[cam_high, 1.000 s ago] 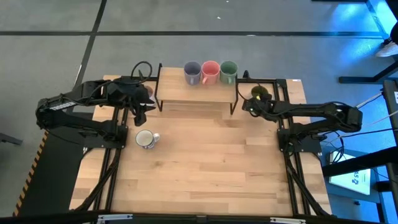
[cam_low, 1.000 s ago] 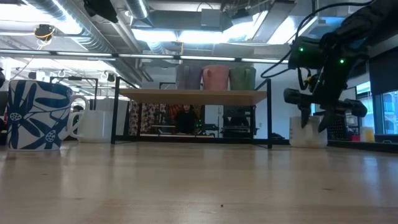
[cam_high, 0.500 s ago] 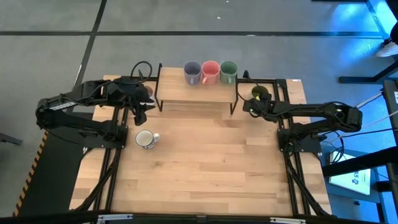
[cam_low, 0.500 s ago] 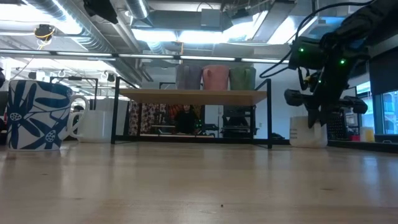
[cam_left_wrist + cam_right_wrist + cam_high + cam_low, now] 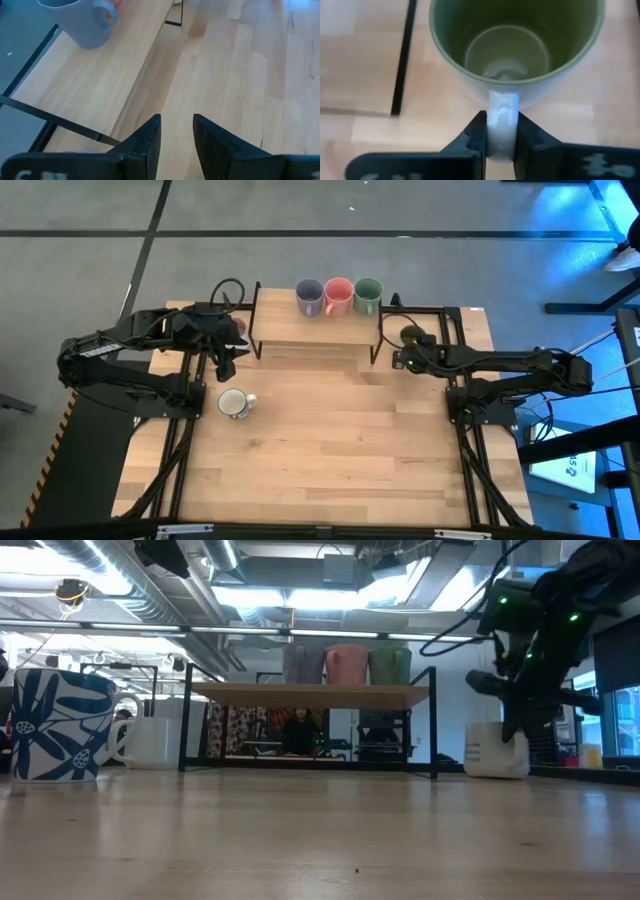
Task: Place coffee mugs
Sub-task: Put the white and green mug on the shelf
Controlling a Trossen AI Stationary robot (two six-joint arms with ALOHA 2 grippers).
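Three coffee mugs, purple-blue [image 5: 309,296], coral pink [image 5: 338,295] and green [image 5: 367,293], stand on top of the wooden shelf [image 5: 315,330]. A white mug with a blue pattern [image 5: 235,404] stands on its base on the table's left part. At the shelf's right end stands the mug with the olive-green inside [image 5: 515,50] [image 5: 411,335], and my right gripper [image 5: 501,145] [image 5: 403,357] is shut on it. My left gripper [image 5: 176,142] [image 5: 225,362] hovers open by the shelf's left end, holding nothing. My right gripper pinches the olive-green mug's white handle [image 5: 502,117] between its two fingers, one on each flat side. The fingers come slanting down from the table's right side. The mug stays upright, and in the low view its base [image 5: 497,772] looks to be on the table.
The shelf's black metal legs [image 5: 378,345] stand close to the left of the held mug. Another white mug [image 5: 150,740] stands at the table's far left by the left arm. Bare wood lies across the table's middle and near side [image 5: 330,450].
My right gripper has shut on the olive-green mug's handle, where its fingers stood apart a second ago. The arm has then shifted slightly, and the mug has moved a little with it. My left arm has kept still.
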